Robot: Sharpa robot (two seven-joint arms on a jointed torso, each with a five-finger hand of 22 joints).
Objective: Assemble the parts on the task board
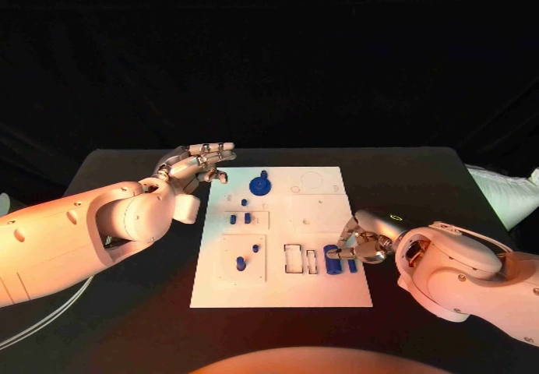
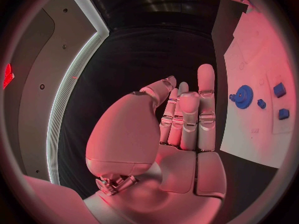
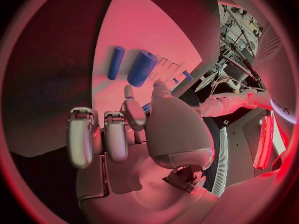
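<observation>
Task board point(image 1: 320, 292) lies white and flat in the middle of the black table point(image 1: 438, 167), and we find the blue parts scattered over it. A blue gear point(image 1: 259, 185) sits near the far left of the board, and we see it again in the left wrist view as a toothed disc point(image 2: 243, 96). Closer to us, two small blue pieces point(image 1: 239, 219) sit in an oblong recess, and two more blue pieces point(image 1: 247, 256) lie in the larger recess at the near left. At the near right, just beside a pair of empty rectangular slots point(image 1: 300, 259), we see a thick blue cylinder point(image 1: 332, 261) and a thinner blue peg point(image 1: 351, 266) side by side; the right wrist view shows the same pair, the cylinder point(image 3: 142, 68) lying next to the peg point(image 3: 116, 62).

Our left hand point(image 1: 200, 165) hovers over the table at the board's far left corner, close to the gear but apart from it. Its fingers point(image 2: 187, 117) are extended and held close together, and it holds nothing.

Our right hand point(image 1: 365, 243) is at the board's right edge, just beside the cylinder and peg. In the right wrist view its fingers point(image 3: 106, 134) are partly curled and spaced apart, with nothing between them; whether a fingertip touches the cylinder we cannot tell.
</observation>
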